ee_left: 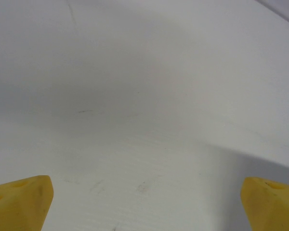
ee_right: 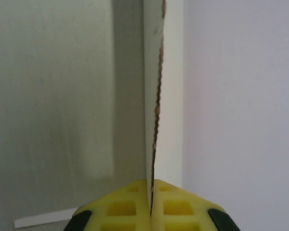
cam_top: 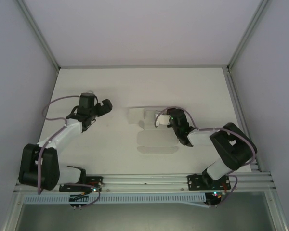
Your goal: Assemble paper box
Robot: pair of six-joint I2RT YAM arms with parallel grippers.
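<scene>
The paper box (cam_top: 140,115) is a white cardboard piece held just above the middle of the table, with its grey shadow on the surface below it. My right gripper (cam_top: 164,119) is shut on its right edge. In the right wrist view the cardboard (ee_right: 172,96) stands edge-on, running straight up from my right gripper (ee_right: 151,192), whose yellow fingers (ee_right: 120,207) press together on it. My left gripper (cam_top: 100,109) hovers to the left of the box, apart from it. Seen from the left wrist, my left gripper (ee_left: 144,207) stands wide open over bare table, one yellow fingertip (ee_left: 21,202) in each lower corner.
White walls enclose the table (cam_top: 111,86) on the left, back and right, with metal posts (cam_top: 38,33) in the back corners. An aluminium rail (cam_top: 149,182) carrying both arm bases runs along the near edge. Bare table lies between the left gripper and the box.
</scene>
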